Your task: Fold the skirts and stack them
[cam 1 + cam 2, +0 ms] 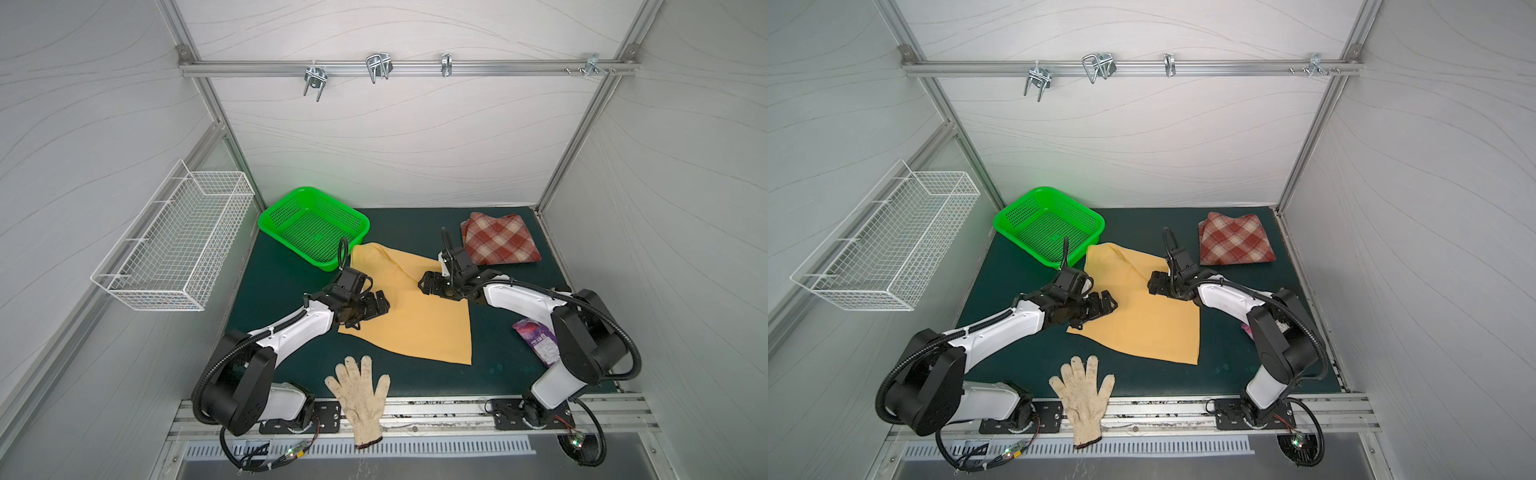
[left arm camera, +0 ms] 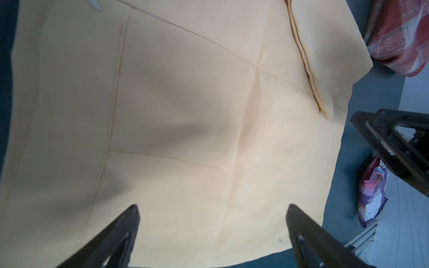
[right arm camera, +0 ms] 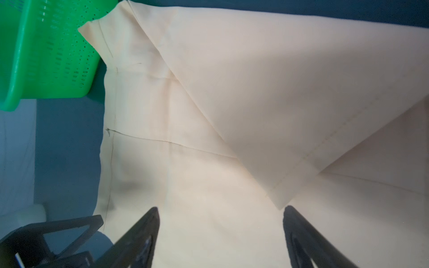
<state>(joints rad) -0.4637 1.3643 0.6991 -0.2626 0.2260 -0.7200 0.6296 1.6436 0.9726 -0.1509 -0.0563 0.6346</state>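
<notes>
Left gripper [image 1: 377,306]: my jaws are spread wide with nothing between them. I hover over the left edge of the mustard skirt [image 1: 415,320], just left of centre in both top views.

Right gripper [image 1: 426,284]: my jaws stand apart here too, empty, just right of centre at the skirt's upper right edge. In my right wrist view the tips bracket the corner of the folded flap [image 3: 278,92].

Mustard skirt: it lies flat in the middle of the green mat [image 1: 257,282], with one flap turned diagonally over its upper part. Its top corner sits just beside the green basket [image 1: 270,216], perhaps touching it.

Plaid skirt [image 1: 498,241]: it is folded into a compact square at the upper right of the mat, apart from the mustard one. I take it as the finished half, parked out of the way as the base of the stack.

Why I stand so: with one gripper on each side I can take opposite edges for the next fold, as I judge it.

Contact: neither set of tips touches the cloth.

Clutter: the glove [image 1: 359,395] lies at lower centre across the mat's front edge. The purple packet [image 1: 536,336] is at the right, half hidden by my right arm. Both lie clear of the skirts.
</notes>
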